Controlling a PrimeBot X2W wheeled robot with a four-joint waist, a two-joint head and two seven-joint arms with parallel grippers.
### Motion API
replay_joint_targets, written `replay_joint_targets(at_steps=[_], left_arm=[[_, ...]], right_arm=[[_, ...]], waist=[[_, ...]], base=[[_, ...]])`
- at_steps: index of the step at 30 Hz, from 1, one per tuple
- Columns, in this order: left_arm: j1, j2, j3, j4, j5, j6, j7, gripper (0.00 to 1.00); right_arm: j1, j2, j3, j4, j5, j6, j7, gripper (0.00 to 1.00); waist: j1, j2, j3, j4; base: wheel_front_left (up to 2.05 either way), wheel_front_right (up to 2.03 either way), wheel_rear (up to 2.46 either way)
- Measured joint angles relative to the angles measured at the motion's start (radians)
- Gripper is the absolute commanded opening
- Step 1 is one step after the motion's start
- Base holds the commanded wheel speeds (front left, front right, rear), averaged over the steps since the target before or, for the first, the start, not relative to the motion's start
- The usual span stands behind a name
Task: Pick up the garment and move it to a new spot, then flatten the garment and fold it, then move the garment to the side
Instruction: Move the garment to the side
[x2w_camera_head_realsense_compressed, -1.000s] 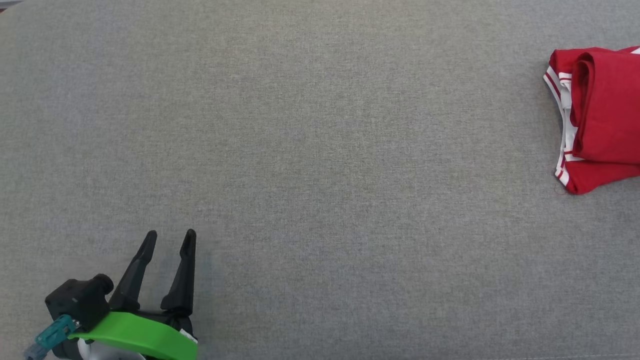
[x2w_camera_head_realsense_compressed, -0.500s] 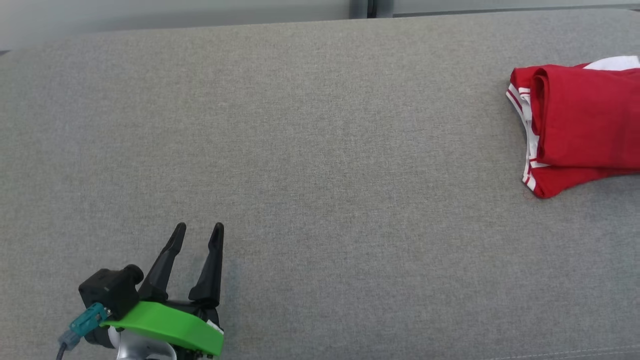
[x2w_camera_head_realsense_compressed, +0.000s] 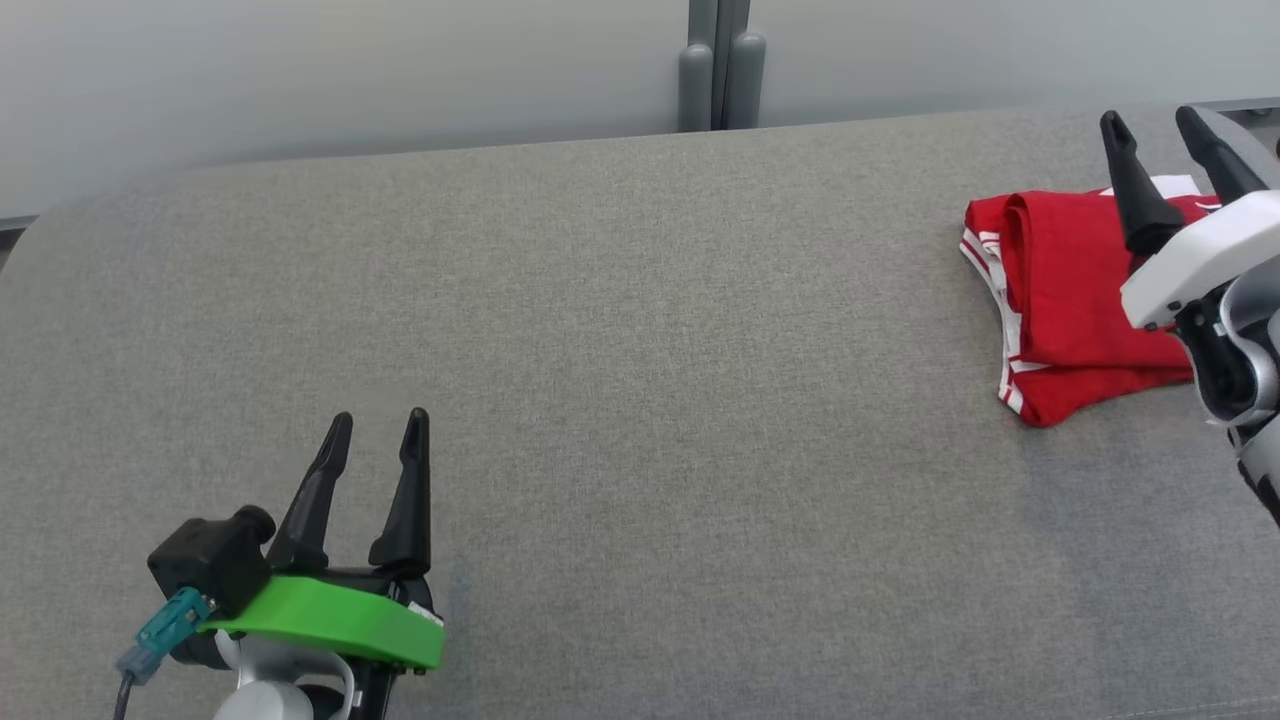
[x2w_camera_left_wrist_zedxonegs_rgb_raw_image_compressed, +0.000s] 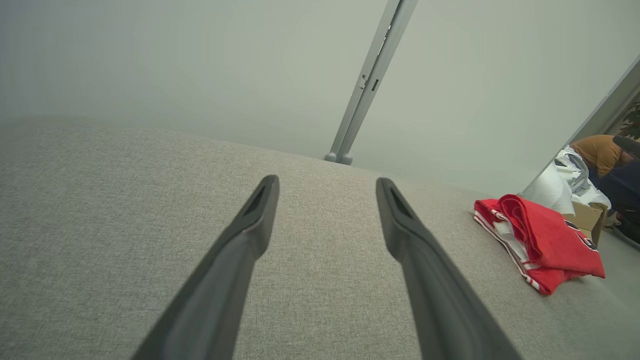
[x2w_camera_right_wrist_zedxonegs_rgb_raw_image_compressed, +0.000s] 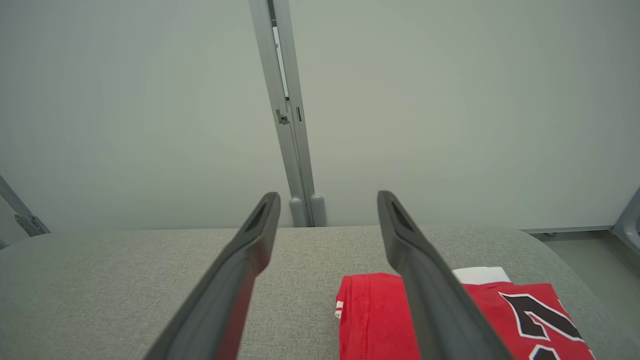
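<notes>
We find the garment (x2w_camera_head_realsense_compressed: 1070, 300) folded into a compact red bundle at the far right of the grey fabric surface (x2w_camera_head_realsense_compressed: 640, 350), close to its far edge; white striped trim runs along its left side, and in the right wrist view the garment (x2w_camera_right_wrist_zedxonegs_rgb_raw_image_compressed: 375, 320) shows a black numeral outlined in white and a white patch (x2w_camera_right_wrist_zedxonegs_rgb_raw_image_compressed: 482, 275) at its far edge. Over the bundle's right part we see the right gripper (x2w_camera_head_realsense_compressed: 1150, 120), its two dark fingers pointing away from us towards the wall; its jaws are spread wide with nothing between them, and in its own wrist view the right gripper (x2w_camera_right_wrist_zedxonegs_rgb_raw_image_compressed: 327, 197) has its right finger crossing in front of the red cloth; we cannot tell whether it touches the fabric. Well apart, at the near left, the left gripper (x2w_camera_head_realsense_compressed: 380, 418) sits above the bare surface, jaws likewise spread and grasping nothing; a green bracket (x2w_camera_head_realsense_compressed: 330, 625) wraps its wrist, with a teal connector (x2w_camera_head_realsense_compressed: 165, 625) beside it. From the left wrist view the garment (x2w_camera_left_wrist_zedxonegs_rgb_raw_image_compressed: 545, 245) lies far to the right of the left gripper (x2w_camera_left_wrist_zedxonegs_rgb_raw_image_compressed: 325, 182); beyond it we make out a cardboard box (x2w_camera_left_wrist_zedxonegs_rgb_raw_image_compressed: 582, 217), pale cloth (x2w_camera_left_wrist_zedxonegs_rgb_raw_image_compressed: 555, 185) and a person (x2w_camera_left_wrist_zedxonegs_rgb_raw_image_compressed: 600, 152) in an orange top. Behind the surface stands a pale wall with a grey post (x2w_camera_head_realsense_compressed: 720, 70).
</notes>
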Motion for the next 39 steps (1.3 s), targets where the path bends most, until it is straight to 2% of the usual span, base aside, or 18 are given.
replay_joint_targets(at_steps=[6,18,22,28,39], left_arm=[[-0.001,-0.012,0.016,0.035,0.009,0.005,-0.013,1.00],[0.028,-0.043,0.077,0.094,0.011,0.015,-0.039,1.00],[0.030,-0.040,0.092,0.101,0.045,0.023,-0.044,1.00],[0.032,-0.035,0.095,0.123,0.092,0.023,-0.049,1.00],[0.077,-0.046,0.105,0.161,0.105,0.024,-0.053,1.00]], right_arm=[[0.080,0.044,-0.003,-0.026,-0.009,-0.033,-0.075,1.00],[0.217,0.138,0.009,-0.134,-0.067,-0.116,-0.097,1.00],[0.268,0.183,0.012,-0.161,-0.092,-0.124,-0.097,1.00],[0.308,0.213,-0.036,-0.211,-0.138,-0.133,-0.097,1.00],[0.419,0.270,-0.083,-0.263,-0.233,-0.133,-0.097,1.00]], waist=[[0.0000,0.0000,-0.040,-0.004],[0.0000,0.0000,-0.109,0.000],[0.0000,0.0000,-0.114,-0.002],[0.0000,0.0000,-0.118,-0.006],[0.0000,0.0000,-0.130,-0.010]], base=[[0.00,0.00,0.00],[0.00,0.00,0.00],[0.00,0.00,0.00],[0.00,0.00,0.00],[0.00,0.00,0.00]])
